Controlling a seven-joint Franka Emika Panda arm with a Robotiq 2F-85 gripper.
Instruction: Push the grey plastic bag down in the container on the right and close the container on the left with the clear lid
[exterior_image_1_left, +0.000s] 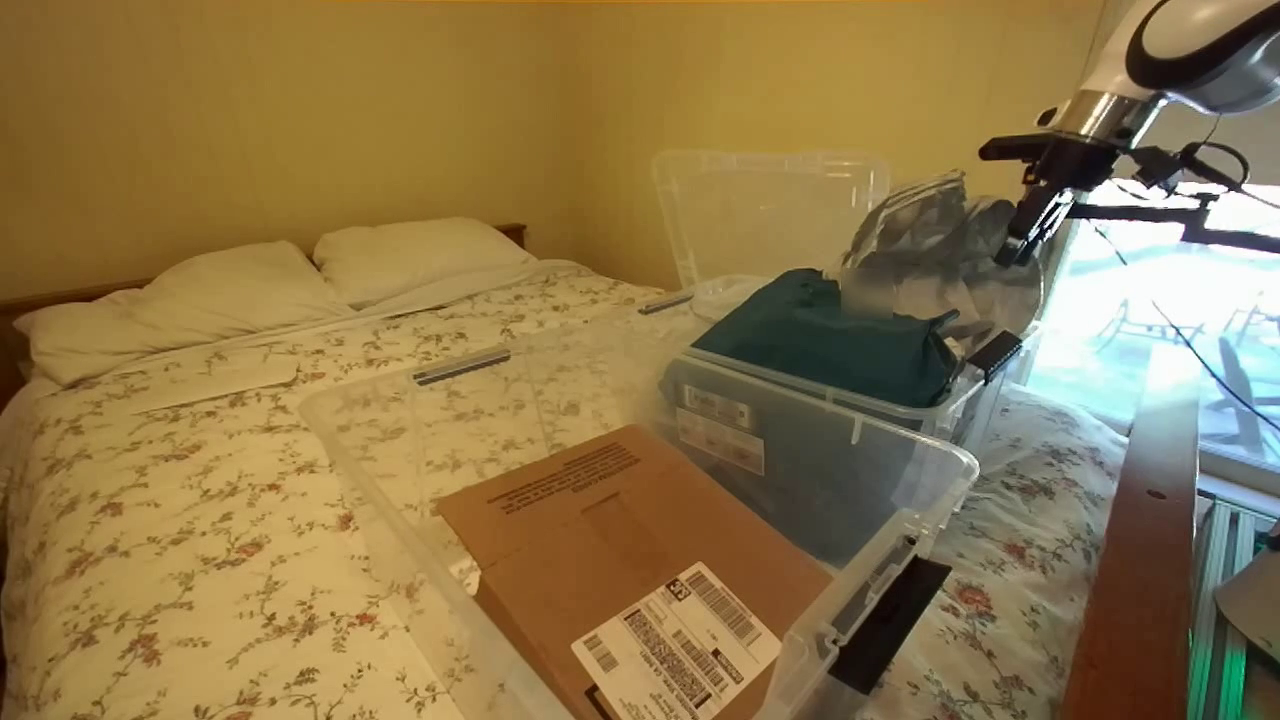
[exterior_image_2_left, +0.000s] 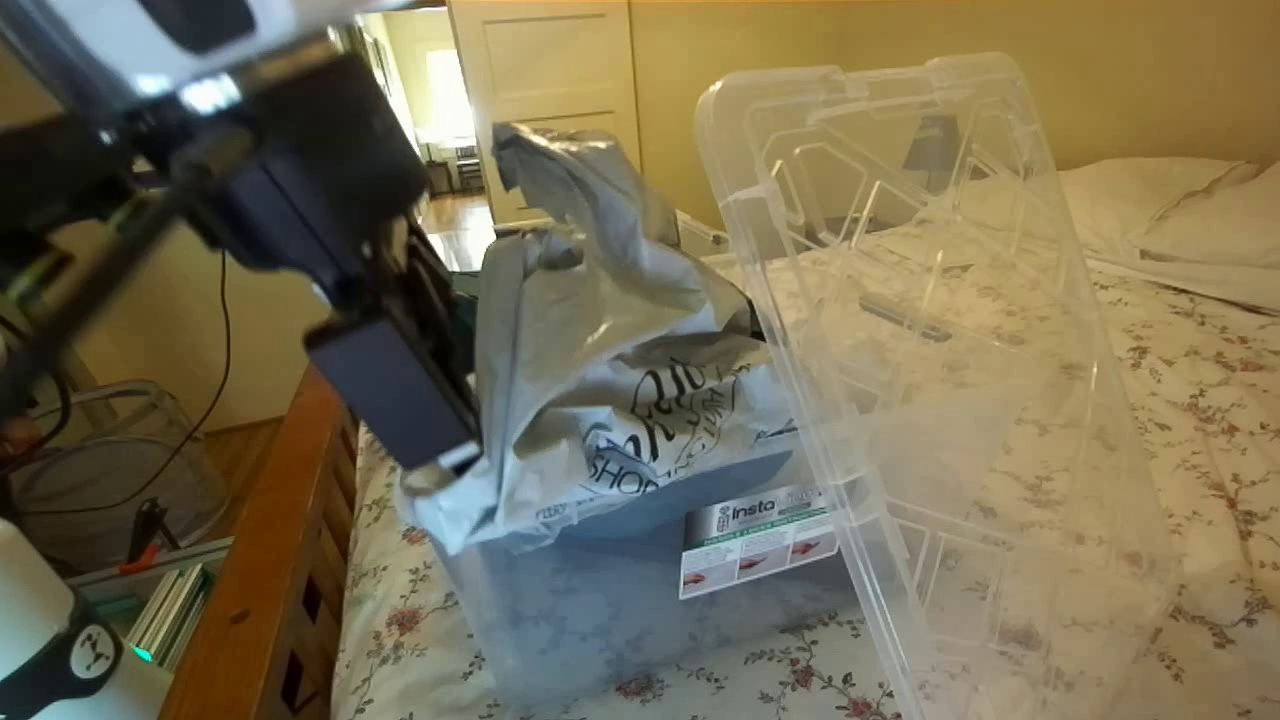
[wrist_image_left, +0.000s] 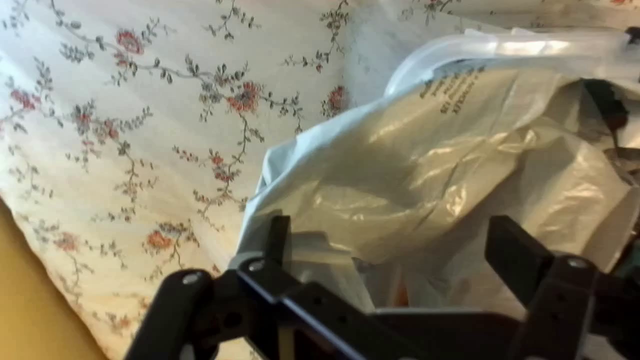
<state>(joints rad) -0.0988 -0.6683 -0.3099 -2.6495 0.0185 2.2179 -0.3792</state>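
Grey plastic bag (exterior_image_2_left: 640, 340) bulges from its container (exterior_image_2_left: 600, 615), probably propped by teal cloth (exterior_image_1_left: 820, 335) inside, the clear lid (exterior_image_2_left: 930, 390) tilted at its three o'clock in an exterior view. At nine o'clock there, the gripper (wrist_image_left: 390, 227) has its fingers (wrist_image_left: 517, 260) spread wide, presumably to press broadly, though contact is unclear. At six o'clock in an exterior view, the near container (exterior_image_1_left: 940, 490), holding a cardboard box (exterior_image_1_left: 620, 540), is cut off.

– What colour's the arm (exterior_image_1_left: 1215, 35)?
– White, with a curved black band (exterior_image_1_left: 1150, 68) and shiny metal collar (exterior_image_1_left: 1105, 115)
– And the pincer (wrist_image_left: 389, 240)?
– Black and jointed, with silvery screws (wrist_image_left: 190, 278); a dark cable (exterior_image_1_left: 1245, 165) loops near the collar
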